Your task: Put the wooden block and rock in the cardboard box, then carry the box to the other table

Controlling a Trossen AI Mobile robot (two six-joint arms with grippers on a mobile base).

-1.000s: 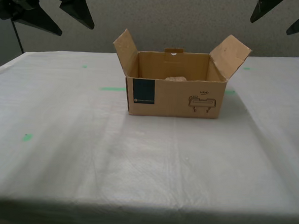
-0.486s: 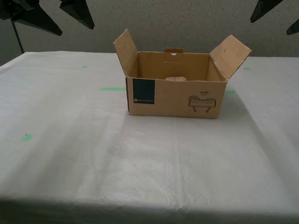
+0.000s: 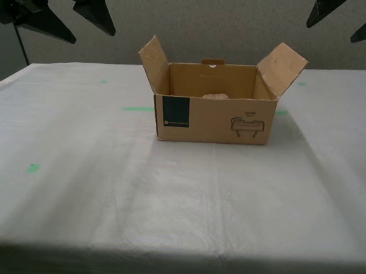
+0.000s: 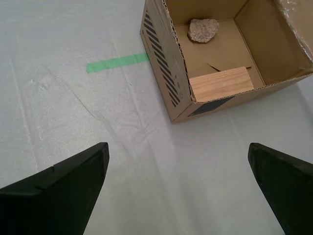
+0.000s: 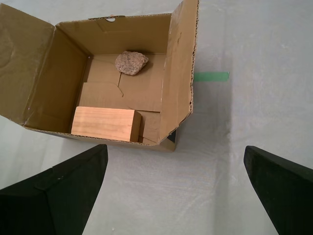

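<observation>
Nothing has shifted across the last second in the exterior view: the cardboard box (image 3: 214, 111) sits where it sat, flaps up, just above centre of the frame on the other table (image 3: 167, 198), the one draped in wrinkled white cloth with green tape marks. You can read that stillness as the end of the job rather than a pause, judging by what the box holds and where it stands.

Both wrist views look down into the open carton. The wooden block (image 5: 105, 124) lies flat on the box floor against one wall, and the rock (image 5: 131, 62) rests apart from it near the opposite wall. In the exterior view only the rock's top (image 3: 215, 96) shows over the front edge; the block is hidden there.

My first gripper (image 5: 181, 191) hangs spread wide above bare cloth beside the box, gripping nothing and touching nothing. My second gripper (image 4: 186, 191) is likewise splayed wide over the cloth, empty and clear of the carton. Dark arm parts sit in the exterior view's upper corners, well off the box.
</observation>
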